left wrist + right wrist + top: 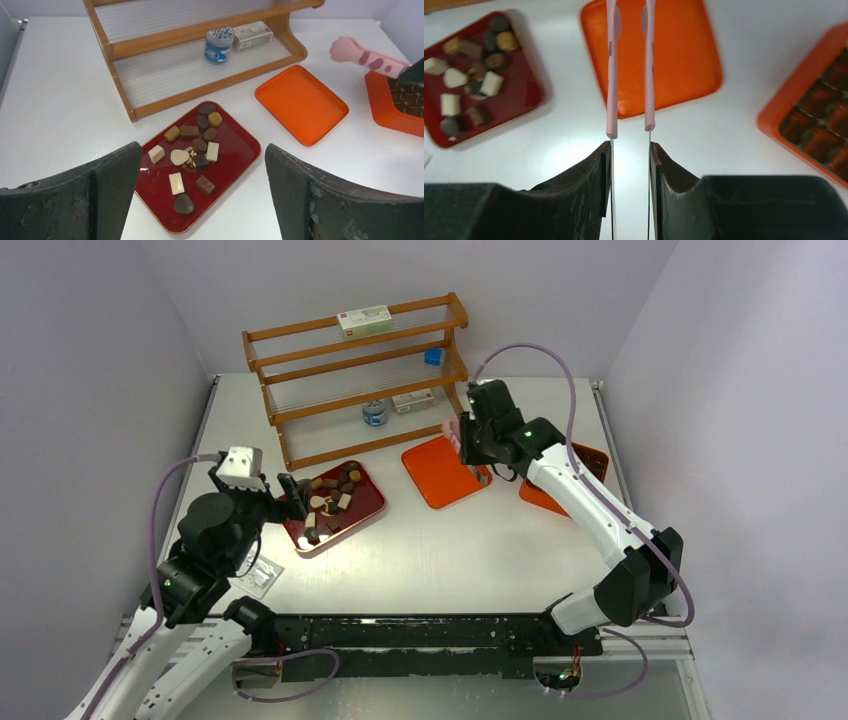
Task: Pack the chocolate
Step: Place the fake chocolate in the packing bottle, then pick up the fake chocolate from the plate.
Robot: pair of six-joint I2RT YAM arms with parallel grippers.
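The chocolate (330, 502) is several small dark brown, light brown and cream-white blocks lying loose on a dark red tray (370, 502). In the left wrist view the chocolate (189, 131) sits on the tray (235, 150) just ahead of my open, empty left gripper (202, 200). My left gripper (285, 498) hovers at the tray's left edge. My right gripper (465, 435) is shut on pink tongs (450, 432) above the orange lid (445, 475). In the right wrist view the tongs (611, 75) reach out from my gripper (630, 150) with their arms slightly apart and nothing between them.
An orange box (819, 125) with brown cells lies at the right, partly hidden under the right arm (575, 490). A wooden rack (355, 375) at the back holds a jar (375, 412) and small boxes. A clear plastic packet (260, 575) lies near the left arm.
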